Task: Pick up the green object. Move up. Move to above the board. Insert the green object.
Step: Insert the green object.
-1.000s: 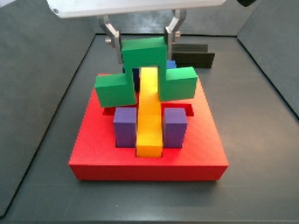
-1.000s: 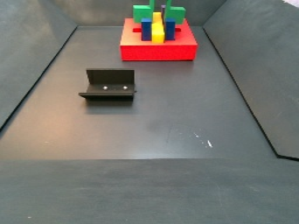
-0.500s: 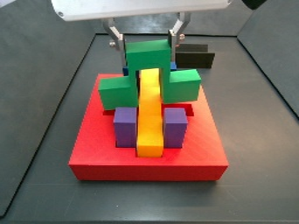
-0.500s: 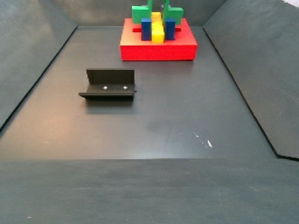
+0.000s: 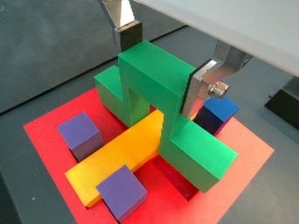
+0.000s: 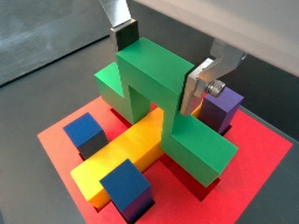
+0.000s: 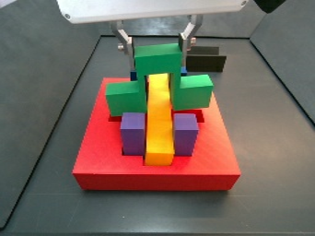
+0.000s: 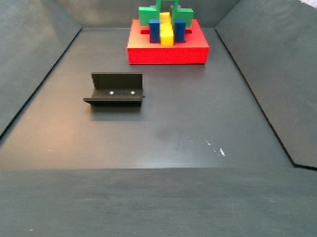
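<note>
The green object [image 5: 152,74] is held just above the red board [image 5: 45,131], its two legs astride the long yellow bar [image 5: 122,153]. My gripper [image 5: 163,68] is over the board and shut on the arch's top bar, one silver finger [image 5: 205,83] flat against one side and the other at the far side. It shows the same way in a side view: gripper [image 7: 157,39], green object [image 7: 157,60], board [image 7: 154,171]. The legs' feet are a little above the board's top. In a side view the board [image 8: 168,54] is far off at the back.
Purple blocks [image 7: 132,129] stand on the board beside the yellow bar [image 7: 159,124], and a blue block [image 5: 216,112] stands behind the arch. A black block [image 7: 205,60] lies on the floor behind the board. The fixture [image 8: 115,90] stands mid-floor.
The gripper and the green object have shifted slightly sideways together over the board. The board and its blocks have not moved.
</note>
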Motion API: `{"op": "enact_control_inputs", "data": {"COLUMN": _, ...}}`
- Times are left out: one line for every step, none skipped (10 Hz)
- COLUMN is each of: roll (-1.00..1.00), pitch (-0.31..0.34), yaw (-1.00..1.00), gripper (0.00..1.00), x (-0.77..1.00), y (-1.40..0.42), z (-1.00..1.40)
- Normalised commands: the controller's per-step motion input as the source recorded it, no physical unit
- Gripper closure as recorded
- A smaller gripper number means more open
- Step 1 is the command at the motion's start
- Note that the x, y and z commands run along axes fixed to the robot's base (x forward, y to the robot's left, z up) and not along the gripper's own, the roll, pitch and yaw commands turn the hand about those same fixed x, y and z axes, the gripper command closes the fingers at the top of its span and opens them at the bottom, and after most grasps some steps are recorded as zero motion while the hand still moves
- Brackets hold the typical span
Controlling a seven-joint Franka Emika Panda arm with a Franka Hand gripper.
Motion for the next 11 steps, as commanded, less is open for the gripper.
{"op": "enact_control_inputs", "data": {"roll": -0.04, "pitch": -0.041, "yaw": -0.17, "gripper": 1.0, "x": 0.15, "y": 0.0, "z": -0.04}}
{"op": "enact_control_inputs", "data": {"roll": 0.0, "pitch": -0.004, "yaw": -0.19, "gripper": 1.0, "x": 0.15, "y": 0.0, "z": -0.03}}
{"op": "enact_control_inputs", "data": {"roll": 0.0, "pitch": 0.0, "yaw": -0.05, "gripper": 1.0, "x": 0.02, "y": 0.0, "z": -0.03}}
{"op": "enact_control_inputs", "data": {"roll": 0.0, "pitch": 0.0, "yaw": -0.01, "gripper": 1.0, "x": 0.04, "y": 0.0, "z": -0.09}}
{"op": "enact_control_inputs", "data": {"roll": 0.0, "pitch": 0.0, "yaw": 0.0, "gripper": 1.0, "x": 0.0, "y": 0.0, "z": -0.12}}
{"op": "enact_control_inputs", "data": {"roll": 0.01, "pitch": 0.0, "yaw": 0.0, "gripper": 1.0, "x": 0.0, "y": 0.0, "z": -0.19}}
{"op": "enact_control_inputs", "data": {"roll": 0.02, "pitch": 0.0, "yaw": 0.0, "gripper": 1.0, "x": 0.0, "y": 0.0, "z": -0.23}}
{"op": "enact_control_inputs", "data": {"roll": 0.06, "pitch": 0.0, "yaw": 0.0, "gripper": 1.0, "x": 0.01, "y": 0.0, "z": -0.19}}
{"op": "enact_control_inputs", "data": {"roll": 0.07, "pitch": 0.0, "yaw": 0.0, "gripper": 1.0, "x": 0.03, "y": 0.0, "z": -0.12}}
{"op": "enact_control_inputs", "data": {"roll": 0.03, "pitch": 0.0, "yaw": -0.07, "gripper": 1.0, "x": 0.07, "y": -0.02, "z": -0.09}}
{"op": "enact_control_inputs", "data": {"roll": 0.02, "pitch": 0.0, "yaw": -0.11, "gripper": 1.0, "x": 0.08, "y": -0.02, "z": -0.07}}
